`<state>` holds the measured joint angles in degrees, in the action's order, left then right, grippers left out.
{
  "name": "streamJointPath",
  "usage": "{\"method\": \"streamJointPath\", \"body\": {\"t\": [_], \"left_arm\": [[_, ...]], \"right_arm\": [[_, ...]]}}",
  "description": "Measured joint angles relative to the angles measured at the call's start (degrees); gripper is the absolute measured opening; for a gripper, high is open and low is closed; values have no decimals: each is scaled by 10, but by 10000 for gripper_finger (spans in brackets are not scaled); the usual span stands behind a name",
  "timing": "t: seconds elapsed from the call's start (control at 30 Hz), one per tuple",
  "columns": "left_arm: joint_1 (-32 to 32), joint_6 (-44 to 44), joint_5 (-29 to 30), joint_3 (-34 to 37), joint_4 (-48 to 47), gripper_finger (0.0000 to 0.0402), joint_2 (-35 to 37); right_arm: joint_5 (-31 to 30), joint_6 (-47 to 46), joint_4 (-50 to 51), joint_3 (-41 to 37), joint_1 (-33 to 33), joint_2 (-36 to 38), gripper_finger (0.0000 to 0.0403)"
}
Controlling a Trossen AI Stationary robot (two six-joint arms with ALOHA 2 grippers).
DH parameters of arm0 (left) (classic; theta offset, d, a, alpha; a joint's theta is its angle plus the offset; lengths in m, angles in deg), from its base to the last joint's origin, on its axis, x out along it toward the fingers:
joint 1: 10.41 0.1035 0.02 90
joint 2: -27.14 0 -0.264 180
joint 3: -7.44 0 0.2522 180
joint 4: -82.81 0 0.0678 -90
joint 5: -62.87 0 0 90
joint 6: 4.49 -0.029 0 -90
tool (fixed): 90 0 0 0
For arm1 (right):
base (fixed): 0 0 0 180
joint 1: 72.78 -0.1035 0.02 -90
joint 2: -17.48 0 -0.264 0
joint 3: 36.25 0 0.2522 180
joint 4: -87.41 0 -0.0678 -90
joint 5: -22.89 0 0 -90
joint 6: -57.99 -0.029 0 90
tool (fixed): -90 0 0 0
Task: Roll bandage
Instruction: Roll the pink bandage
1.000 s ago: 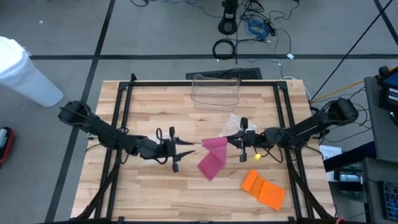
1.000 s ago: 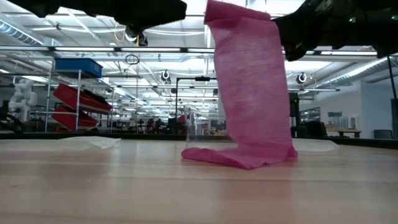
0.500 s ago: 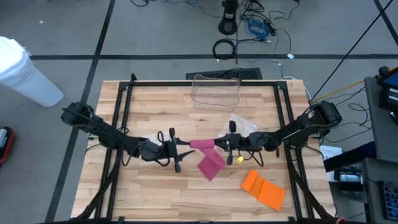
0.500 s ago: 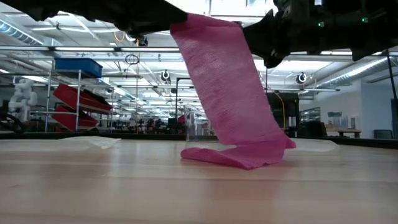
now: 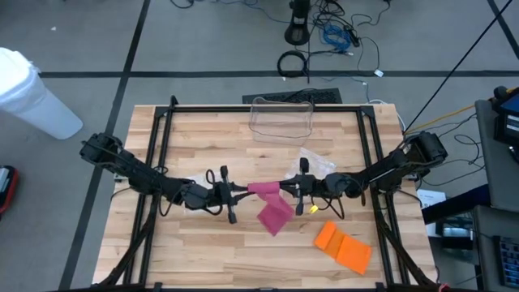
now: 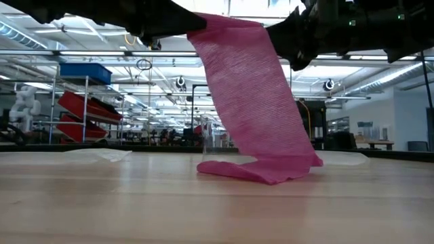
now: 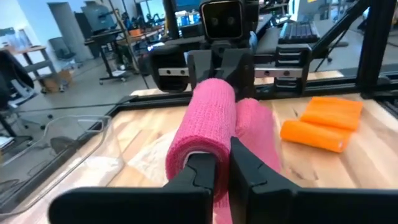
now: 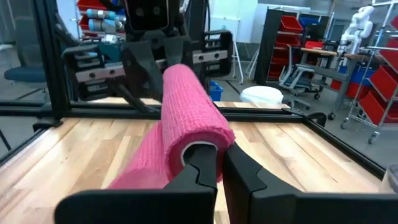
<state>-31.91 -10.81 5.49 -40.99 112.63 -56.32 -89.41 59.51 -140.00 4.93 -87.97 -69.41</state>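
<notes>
I see the left tool (image 5: 241,193) clamped on one end of the pink woven bandage roll (image 5: 263,189), and the right tool (image 5: 285,187) clamped on the opposite end. The roll hangs above mid tabletop (image 5: 203,251); its loose tail (image 6: 261,169) trails down onto the wood.

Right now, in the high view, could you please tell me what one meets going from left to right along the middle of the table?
left gripper → pink bandage → right gripper → orange bandage
</notes>
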Motion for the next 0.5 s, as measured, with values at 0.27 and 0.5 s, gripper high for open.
{"method": "streamJointPath", "body": {"t": [0.27, 0.5], "left_arm": [[-17, -22, 57, 0, 7, 14, 20], [-44, -74, 84, 13, 8, 14, 52]], "right_arm": [[4, -117, 176, 0, -9, 134, 136], [64, -218, 203, 1, -12, 168, 247]]}}
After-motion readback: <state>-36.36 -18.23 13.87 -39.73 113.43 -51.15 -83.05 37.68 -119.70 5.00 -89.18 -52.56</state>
